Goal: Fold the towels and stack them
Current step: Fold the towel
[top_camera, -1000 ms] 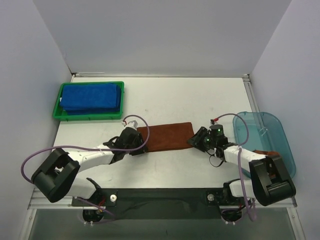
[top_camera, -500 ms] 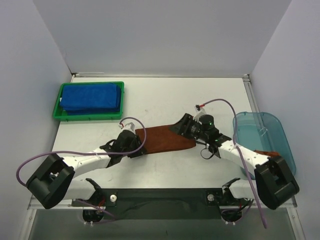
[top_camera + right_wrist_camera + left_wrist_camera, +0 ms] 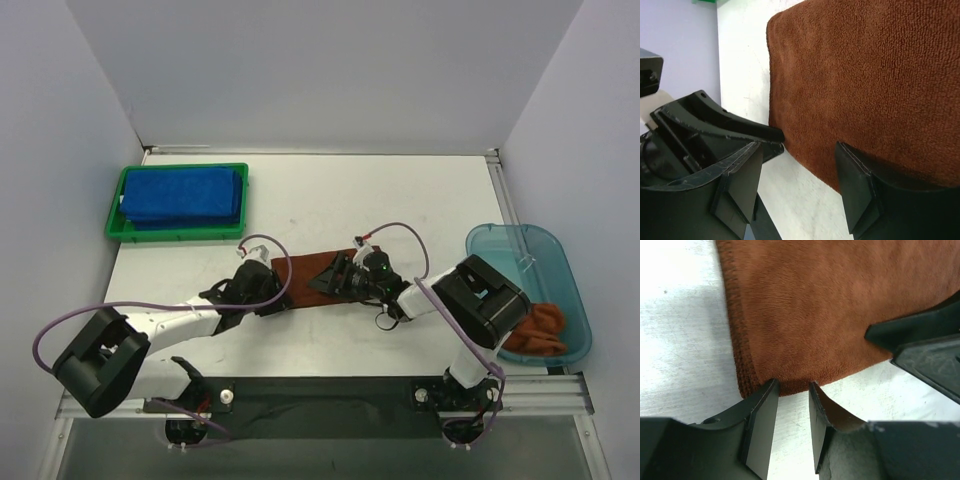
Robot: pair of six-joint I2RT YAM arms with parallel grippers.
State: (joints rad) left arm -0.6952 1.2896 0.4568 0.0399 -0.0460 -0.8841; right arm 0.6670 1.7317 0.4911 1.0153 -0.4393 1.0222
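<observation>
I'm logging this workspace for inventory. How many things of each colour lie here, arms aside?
Brown: 2, the towel on the table and the crumpled cloth in the bin
Blue: 1, the towel pile; layers uncountable
Green: 1, the tray
Teal: 1, the bin
Total: 5

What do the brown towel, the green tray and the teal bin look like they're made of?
Brown towel: soft terry-like cloth, matte, fuzzy nap, ribbed hem. Green tray: likely rigid plastic, smooth even colour. Teal bin: translucent plastic, table showing through.
</observation>
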